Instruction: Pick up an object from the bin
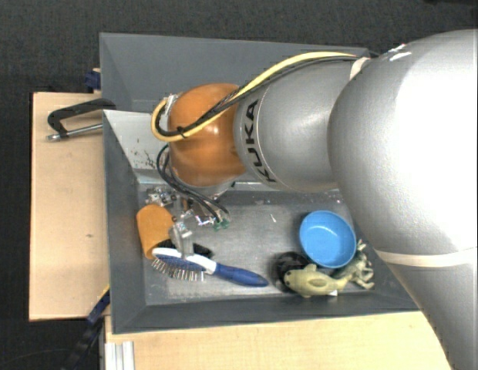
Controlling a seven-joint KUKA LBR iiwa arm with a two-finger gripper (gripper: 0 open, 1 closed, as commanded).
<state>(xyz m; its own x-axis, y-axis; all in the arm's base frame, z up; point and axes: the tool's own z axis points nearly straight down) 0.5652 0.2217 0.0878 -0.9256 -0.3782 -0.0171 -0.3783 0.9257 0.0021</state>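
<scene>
Camera view shows the pick as not yet made: the pincer [182, 237] is set low at the left of the bin [122, 222], just beside an orange block [152, 228] and above a blue-handled brush [212, 267]; nothing is seen held, and whether it is apart or together cannot be told.

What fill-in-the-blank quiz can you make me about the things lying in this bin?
1. The round bowl in the bin is coloured ____.
2. The end effector hangs close by the bristled head of a ____ that has a blue handle.
3. Just left of the end effector in the camera view lies a block coloured ____.
Missing words: blue; brush; orange.
</scene>
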